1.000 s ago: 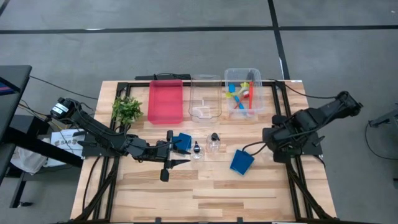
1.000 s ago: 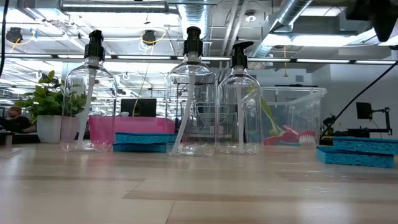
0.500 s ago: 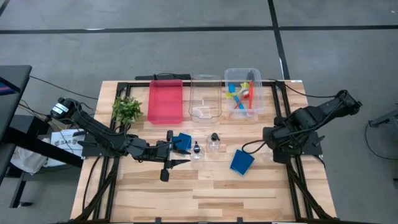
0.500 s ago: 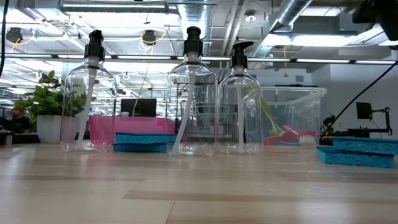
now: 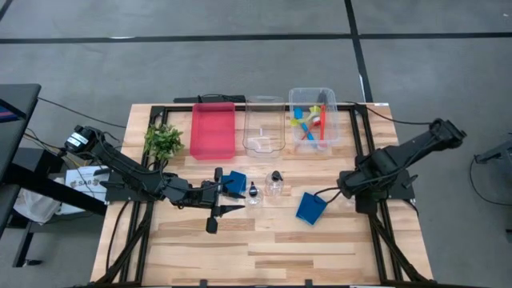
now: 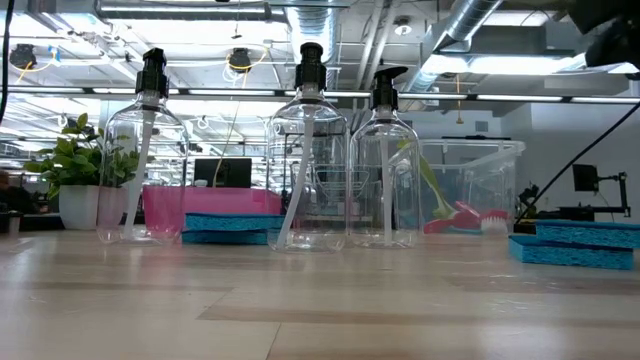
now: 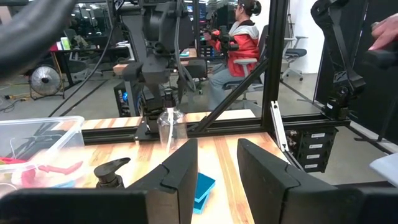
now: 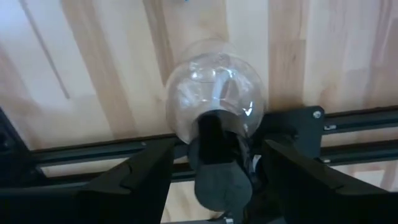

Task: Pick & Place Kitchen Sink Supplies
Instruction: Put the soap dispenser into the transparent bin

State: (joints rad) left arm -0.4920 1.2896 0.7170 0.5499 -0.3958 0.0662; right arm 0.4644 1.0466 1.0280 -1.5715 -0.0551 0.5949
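Sorting partly done; right arm poised over a bottle.

Nearest you, a blue sponge [image 5: 310,208] and clear bottles [image 5: 274,184] still lie loose on the surface [image 5: 264,248]. Your right pincer [image 8: 217,171] hangs spread above one pump bottle [image 8: 214,93], not gripping. Your left pincer [image 7: 214,177] rests spread beside a second sponge [image 5: 234,183]. Beyond the bottles, brushes [image 5: 308,124] already fill the bin [image 5: 292,96].
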